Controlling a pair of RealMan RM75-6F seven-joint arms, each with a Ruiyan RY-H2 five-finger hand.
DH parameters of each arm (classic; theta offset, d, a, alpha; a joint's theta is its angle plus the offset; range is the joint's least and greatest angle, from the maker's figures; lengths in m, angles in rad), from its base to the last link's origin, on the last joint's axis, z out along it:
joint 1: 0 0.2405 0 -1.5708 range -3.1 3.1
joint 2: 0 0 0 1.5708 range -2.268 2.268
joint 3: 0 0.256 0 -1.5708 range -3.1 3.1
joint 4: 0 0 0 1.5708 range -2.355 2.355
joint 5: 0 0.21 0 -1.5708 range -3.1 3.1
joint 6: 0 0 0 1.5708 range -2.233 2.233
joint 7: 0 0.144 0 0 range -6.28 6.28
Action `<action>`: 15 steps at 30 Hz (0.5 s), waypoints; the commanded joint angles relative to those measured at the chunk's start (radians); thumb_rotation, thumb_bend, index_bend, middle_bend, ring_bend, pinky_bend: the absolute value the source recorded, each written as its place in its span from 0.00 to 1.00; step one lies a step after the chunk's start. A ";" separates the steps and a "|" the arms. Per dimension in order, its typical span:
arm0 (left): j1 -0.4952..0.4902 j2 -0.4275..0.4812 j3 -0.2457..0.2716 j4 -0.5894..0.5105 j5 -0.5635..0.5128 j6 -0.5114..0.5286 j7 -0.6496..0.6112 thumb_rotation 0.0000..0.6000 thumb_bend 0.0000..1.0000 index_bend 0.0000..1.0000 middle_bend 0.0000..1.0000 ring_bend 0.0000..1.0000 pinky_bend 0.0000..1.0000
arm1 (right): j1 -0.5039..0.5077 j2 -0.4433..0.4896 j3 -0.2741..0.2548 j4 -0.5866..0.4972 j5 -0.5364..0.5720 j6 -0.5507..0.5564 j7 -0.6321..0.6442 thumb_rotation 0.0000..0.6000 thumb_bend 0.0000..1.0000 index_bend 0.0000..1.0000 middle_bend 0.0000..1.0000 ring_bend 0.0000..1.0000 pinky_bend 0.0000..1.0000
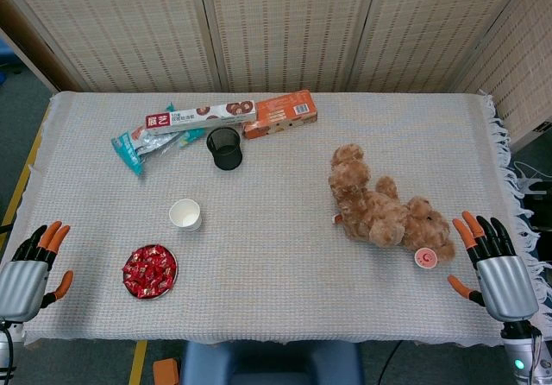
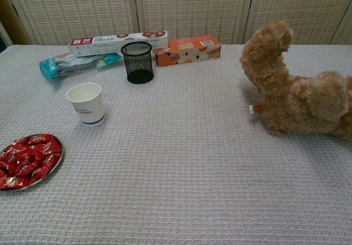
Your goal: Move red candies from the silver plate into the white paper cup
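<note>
Nothing is under way yet: both hands hover at the near corners of the table, and the candies look untouched. The left hand (image 1: pixel 30 273) hovers at the near-left edge, fingers spread and holding nothing; the right hand (image 1: pixel 493 268) mirrors it at the near-right edge, just as open and just as empty. The red candies (image 1: pixel 149 270) are heaped on the silver plate (image 1: pixel 172 263), which lies close to the near edge on the left side, and the white paper cup (image 1: pixel 185 214) stands upright just beyond it, mouth up and apparently empty in the chest view. By my reading, the first reach is the step in hand, and it falls to the left hand, which is near the plate while the right is well apart from it. That move calls for coming over the heap, pinching a single wrapped candy off the top, then lifting clear of the rim and carrying it the short way to the cup. Room is good here: the cloth between plate and cup is bare, and the black mesh pen holder (image 1: pixel 224 148), the snack boxes (image 1: pixel 231 117) and the brown teddy bear (image 1: pixel 384 209) all lie out of that path. The plate sits near the table edge, so a careless nudge could push it toward the drop.
</note>
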 commanded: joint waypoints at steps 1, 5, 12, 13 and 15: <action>-0.004 0.000 0.003 -0.007 -0.003 -0.011 0.014 1.00 0.41 0.00 0.00 0.00 0.19 | -0.002 -0.002 0.005 0.006 -0.010 0.004 0.007 1.00 0.06 0.00 0.00 0.00 0.00; -0.010 -0.001 0.023 -0.011 0.034 -0.020 0.015 1.00 0.41 0.00 0.00 0.00 0.21 | -0.010 0.000 0.012 0.011 -0.014 0.012 0.024 1.00 0.06 0.00 0.00 0.00 0.00; -0.032 -0.013 0.091 -0.052 0.076 -0.119 0.101 1.00 0.41 0.00 0.00 0.00 0.40 | -0.019 0.006 0.014 0.005 -0.034 0.013 0.030 1.00 0.06 0.00 0.00 0.00 0.00; -0.036 -0.015 0.096 -0.059 0.075 -0.133 0.126 1.00 0.41 0.00 0.00 0.00 0.46 | -0.019 0.006 0.013 0.004 -0.038 0.011 0.029 1.00 0.06 0.00 0.00 0.00 0.00; -0.044 -0.025 0.100 -0.074 0.068 -0.159 0.185 1.00 0.41 0.00 0.00 0.01 0.56 | -0.018 0.007 0.011 0.002 -0.046 0.006 0.030 1.00 0.06 0.00 0.00 0.00 0.00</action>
